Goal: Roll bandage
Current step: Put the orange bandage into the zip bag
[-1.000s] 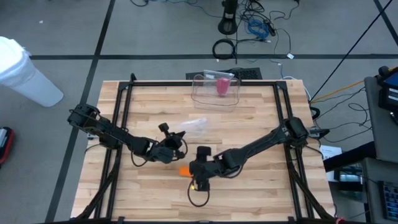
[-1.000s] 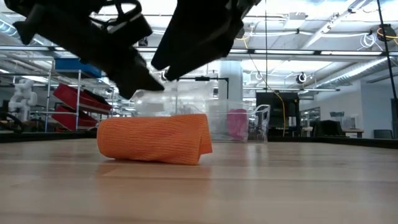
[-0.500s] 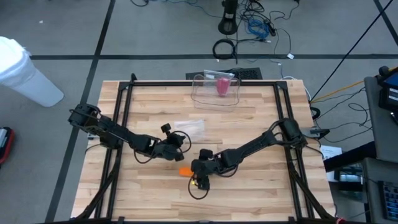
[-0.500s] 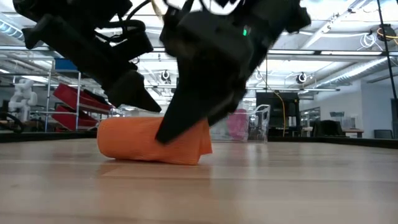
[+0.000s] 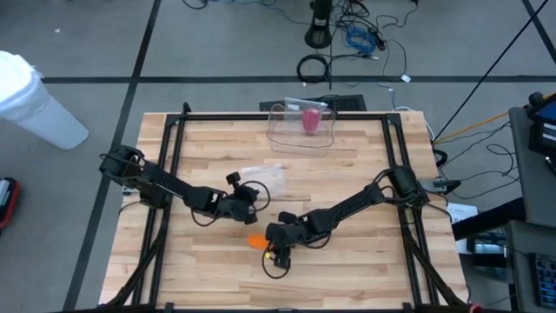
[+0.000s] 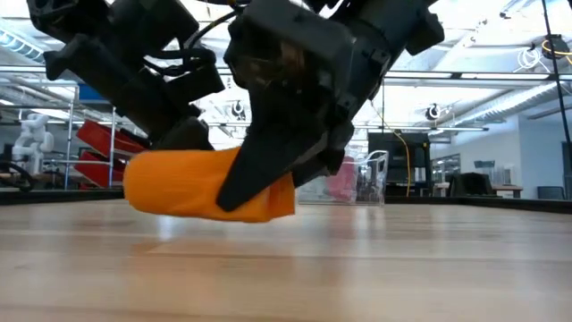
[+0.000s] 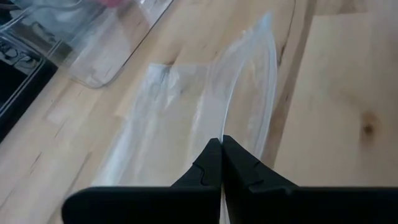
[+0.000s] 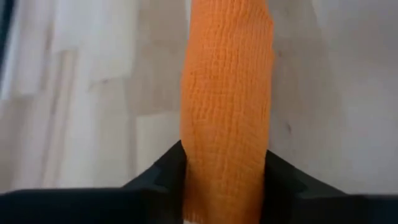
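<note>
An orange bandage roll [image 5: 257, 241] sits between the fingers of my right gripper [image 8: 225, 155] near the middle of the table, toward its near edge; the low view shows the roll [image 6: 192, 183] just above the wood. My left gripper [image 7: 221, 142] is just to the far left of it [image 5: 245, 205], shut on a clear plastic bag [image 7: 186, 106] that lies on the table [image 5: 263, 176]. My right gripper pinches the roll between its two fingers, one on each long side [image 8: 189, 152]. The fingers [image 6: 259, 165] slant down from above and from the table's right. The roll hangs about level, lifted just clear of the table. My left gripper pinches a thin edge of the clear bag [image 7: 226, 121] between its fingertips. That edge rises from the fingertips in a curve, and the rest of the bag lies on the table beyond it.
A clear plastic container [image 5: 302, 126] with a pink thing inside stands at the table's far edge; it also shows in the low view [image 6: 353, 179] behind the roll. Bare wood lies to the near left and near right.
My right gripper has come down over the orange roll and taken hold of it. The roll lay on the table and now hangs just clear of it, shifted a little toward the table's left. My left gripper has moved lower.
</note>
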Motion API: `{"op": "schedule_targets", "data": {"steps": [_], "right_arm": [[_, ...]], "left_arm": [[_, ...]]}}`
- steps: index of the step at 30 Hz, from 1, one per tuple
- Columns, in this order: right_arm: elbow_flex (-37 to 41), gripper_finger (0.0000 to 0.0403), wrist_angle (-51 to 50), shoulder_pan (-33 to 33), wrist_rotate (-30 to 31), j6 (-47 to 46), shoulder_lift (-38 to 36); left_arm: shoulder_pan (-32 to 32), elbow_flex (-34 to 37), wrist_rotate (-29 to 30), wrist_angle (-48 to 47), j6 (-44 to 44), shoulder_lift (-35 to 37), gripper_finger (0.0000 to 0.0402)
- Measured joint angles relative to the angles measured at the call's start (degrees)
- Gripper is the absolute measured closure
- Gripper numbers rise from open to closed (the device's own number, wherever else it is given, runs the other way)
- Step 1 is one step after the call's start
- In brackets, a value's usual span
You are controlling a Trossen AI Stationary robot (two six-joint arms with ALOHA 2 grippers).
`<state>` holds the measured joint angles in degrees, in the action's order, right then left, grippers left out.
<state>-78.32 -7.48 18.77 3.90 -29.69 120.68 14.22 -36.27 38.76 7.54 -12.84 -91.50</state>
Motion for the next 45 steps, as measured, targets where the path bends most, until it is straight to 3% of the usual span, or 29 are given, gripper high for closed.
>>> {"op": "schedule_targets", "data": {"steps": [5, 10, 20, 26, 30, 45], "right_arm": [[0.0, 0.031, -1.0, -0.5, 0.5, -4.4, 0.0], [0.1, 0.0317, -2.5, -0.7, 0.9, -7.8, -2.5], [0.3, 0.0319, -15.0, -2.8, 20.1, -17.2, -5.3], [2.5, 0.0319, -12.8, -4.4, 22.1, -17.7, -5.2], [3.8, 0.0319, -13.2, -5.7, 27.3, -18.0, -5.2], [3.8, 0.0319, -11.5, -6.6, 24.2, -16.0, -4.1]], "left_arm": [[0.0, 0.0, 1.8, -1.1, -0.1, 0.0, 0.0401], [-0.8, 0.0, 3.3, -3.6, -0.8, 0.0, 0.0401], [-0.7, 0.0, 2.6, -3.5, -2.0, 0.0, 0.0401], [-1.1, 0.0, 1.0, -3.5, -3.4, -1.0, 0.0401], [-1.1, 0.0, 0.5, -2.7, -3.4, -2.3, 0.0401], [-1.7, 0.0, -1.4, 4.4, -3.4, -3.1, 0.0401]]}}
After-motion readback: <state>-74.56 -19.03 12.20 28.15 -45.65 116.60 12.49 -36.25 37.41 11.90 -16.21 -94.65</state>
